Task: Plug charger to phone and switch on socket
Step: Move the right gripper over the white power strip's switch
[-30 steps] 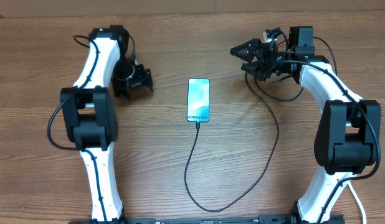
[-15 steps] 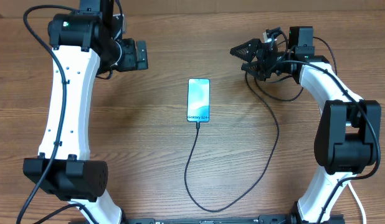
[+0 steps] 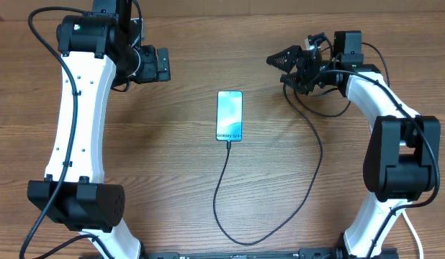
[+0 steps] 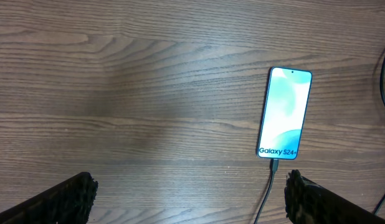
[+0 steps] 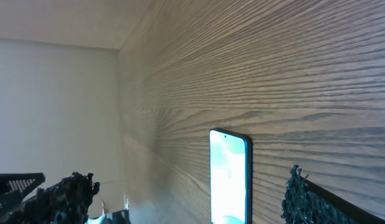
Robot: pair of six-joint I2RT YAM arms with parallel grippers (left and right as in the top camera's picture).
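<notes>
Two grippers are seen, left (image 3: 159,63) and right (image 3: 281,66), each spread wide with nothing held. One phone (image 3: 230,115) is laid flat on the table (image 3: 172,180) between them, screen lit. One black charger (image 4: 274,167) is plugged into its near end.

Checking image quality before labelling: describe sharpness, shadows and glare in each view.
Overhead: evenly lit and sharp, with the phone text tiny but visible. Left wrist: phone text crisp, a soft shadow patch darkens the table, and the left fingers are dark and soft-edged. Right wrist: the view is tilted, the phone screen glows washed-out, the table grain is steeply foreshortened, and the right fingers are near-black silhouettes.
</notes>
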